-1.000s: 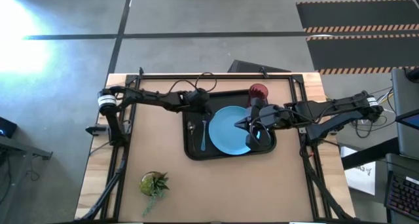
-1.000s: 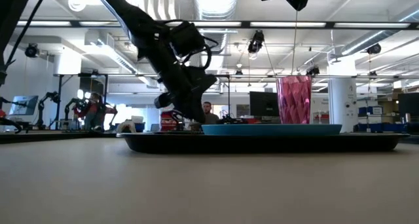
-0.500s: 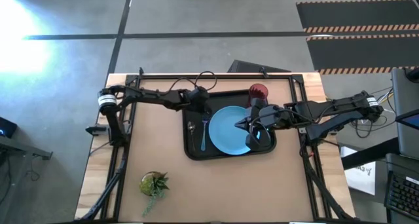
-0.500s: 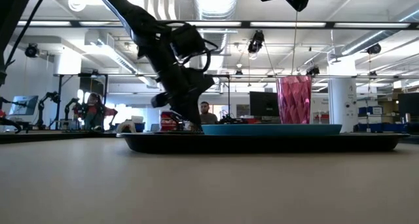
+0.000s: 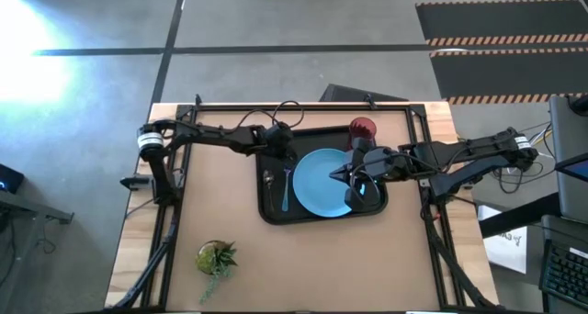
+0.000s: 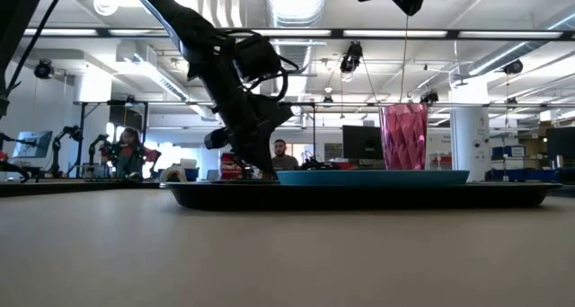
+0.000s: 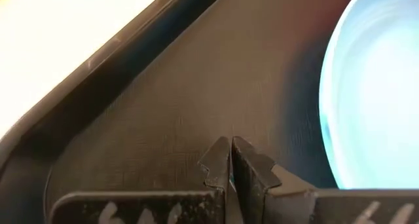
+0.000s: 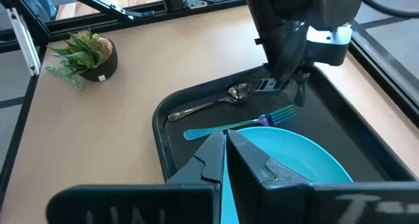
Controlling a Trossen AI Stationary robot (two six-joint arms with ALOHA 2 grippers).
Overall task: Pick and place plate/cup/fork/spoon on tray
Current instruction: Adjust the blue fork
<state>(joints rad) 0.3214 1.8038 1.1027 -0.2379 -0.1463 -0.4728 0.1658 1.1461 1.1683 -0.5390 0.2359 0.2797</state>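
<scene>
The black tray (image 5: 276, 213) lies mid-table. On it lie the light-blue plate (image 5: 317, 185), the blue-handled fork (image 5: 286, 187) just left of the plate, and the silver spoon (image 5: 268, 180) left of the fork. The dark-red cup (image 5: 363, 128) stands upright at the tray's far right corner. My left gripper (image 5: 283, 153) is shut, low over the tray floor (image 7: 163, 119) just beyond the fork's tines (image 8: 280, 114). My right gripper (image 5: 342, 174) is shut and empty, raised above the plate's right part (image 8: 294, 165). My left gripper's shut fingers (image 7: 219, 158) point down at the bare tray floor between the tray's far-left rim (image 7: 98, 73) and the plate (image 7: 380, 93). Whether the tips touch the floor I cannot tell, because the tray rim hides them in the low view.
A small green potted plant (image 5: 215, 257) stands near the table's near-left corner. Bare tabletop surrounds the tray on the left and near sides. A person shows in the room beyond the table (image 6: 286, 154).
My left gripper has shifted a little toward the table's left edge, staying shut and low over the tray. The tableware on the tray has stayed where it was.
</scene>
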